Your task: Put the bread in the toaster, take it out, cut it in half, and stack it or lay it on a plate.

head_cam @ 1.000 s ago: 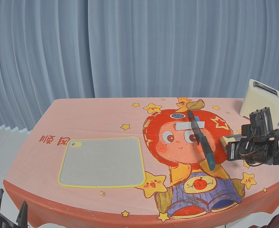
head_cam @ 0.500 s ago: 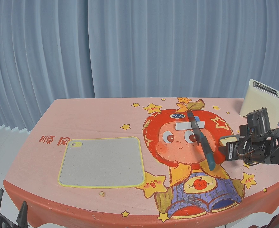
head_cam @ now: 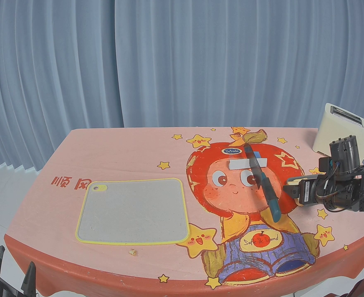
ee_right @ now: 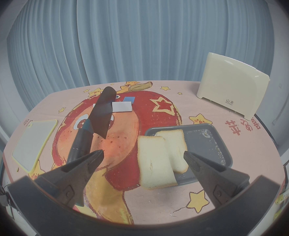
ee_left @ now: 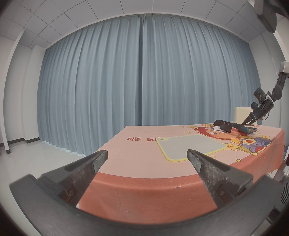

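My right gripper (ee_right: 142,154): jaws spread, grasping nothing, low by the tray.
Pale square bread slices (ee_right: 156,163): two, overlapping on dark grey rectangular tray (ee_right: 213,145), one overhanging its rim.
Cream box-shaped toaster (ee_right: 231,82): behind tray.
My left gripper (ee_left: 146,153): released, empty.

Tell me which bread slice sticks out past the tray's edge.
The near slice, closest to the right end effector: it overlaps the other slice and juts past the rim of the grey tray over the tablecloth; the other lies inside the tray.
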### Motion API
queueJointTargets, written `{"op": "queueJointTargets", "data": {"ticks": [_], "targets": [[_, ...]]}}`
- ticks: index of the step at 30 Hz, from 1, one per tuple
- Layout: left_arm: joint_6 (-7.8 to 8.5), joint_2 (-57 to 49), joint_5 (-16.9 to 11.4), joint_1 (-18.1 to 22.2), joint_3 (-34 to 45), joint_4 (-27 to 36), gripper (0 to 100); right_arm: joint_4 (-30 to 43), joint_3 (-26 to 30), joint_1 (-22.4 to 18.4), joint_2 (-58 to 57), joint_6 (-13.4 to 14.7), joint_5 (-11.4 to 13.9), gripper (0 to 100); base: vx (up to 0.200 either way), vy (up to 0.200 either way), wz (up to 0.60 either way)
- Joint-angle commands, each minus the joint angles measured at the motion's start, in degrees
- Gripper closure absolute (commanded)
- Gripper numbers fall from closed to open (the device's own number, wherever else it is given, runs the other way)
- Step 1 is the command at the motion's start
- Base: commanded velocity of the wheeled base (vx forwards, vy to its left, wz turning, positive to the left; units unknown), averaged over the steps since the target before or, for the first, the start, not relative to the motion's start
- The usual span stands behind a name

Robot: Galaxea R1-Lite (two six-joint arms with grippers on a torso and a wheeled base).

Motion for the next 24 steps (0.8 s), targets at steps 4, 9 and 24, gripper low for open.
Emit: {"op": "queueJointTargets", "data": {"ticks": [4,9,24], "targets": [[0.02,-0.9,0.0,0.0,1.0,0.0,0,0.0,0.1,-0.2,-1.3,0.0,0.0,0,0.000,0.000,0.00],[0.02,-0.9,0.0,0.0,1.0,0.0,0,-0.1,0.1,-1.3,-1.8,-0.4,-0.1,0,0.000,0.000,0.00],[-0.07,-0.9,-0.1,0.0,1.0,0.0,0,-5.2,2.1,-6.3,-2.8,-5.1,-0.1,0,0.000,0.000,0.00]]}}
